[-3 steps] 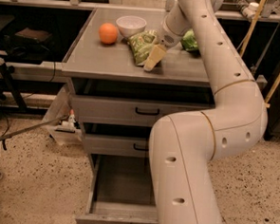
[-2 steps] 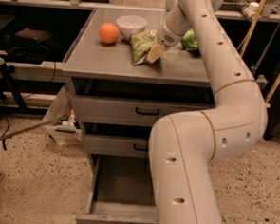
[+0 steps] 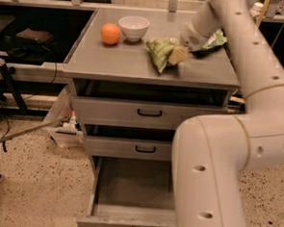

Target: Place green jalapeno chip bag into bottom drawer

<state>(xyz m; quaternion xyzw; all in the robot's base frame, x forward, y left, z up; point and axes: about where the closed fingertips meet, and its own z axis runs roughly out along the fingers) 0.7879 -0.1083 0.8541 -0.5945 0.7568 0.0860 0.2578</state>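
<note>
The green jalapeno chip bag [image 3: 160, 51], crumpled olive-green foil, lies on the grey cabinet top [image 3: 121, 61] right of centre. My gripper [image 3: 177, 54] is down at the bag's right edge and touches it, with the white arm reaching in from the upper right. The bottom drawer [image 3: 126, 213] is pulled out at the foot of the cabinet. It is empty, and its small black handle shows on the front. My arm's lower link hides the drawer's right part.
An orange [image 3: 110, 34] and a white bowl [image 3: 134, 27] sit at the back left of the top. A brighter green bag [image 3: 216, 39] lies behind my wrist. The two upper drawers [image 3: 149, 113] are closed. A bin and cables sit on the floor at left.
My gripper has shifted to the right along the cabinet top, and the olive-green bag has moved right with it. More of the brighter green bag now shows.
</note>
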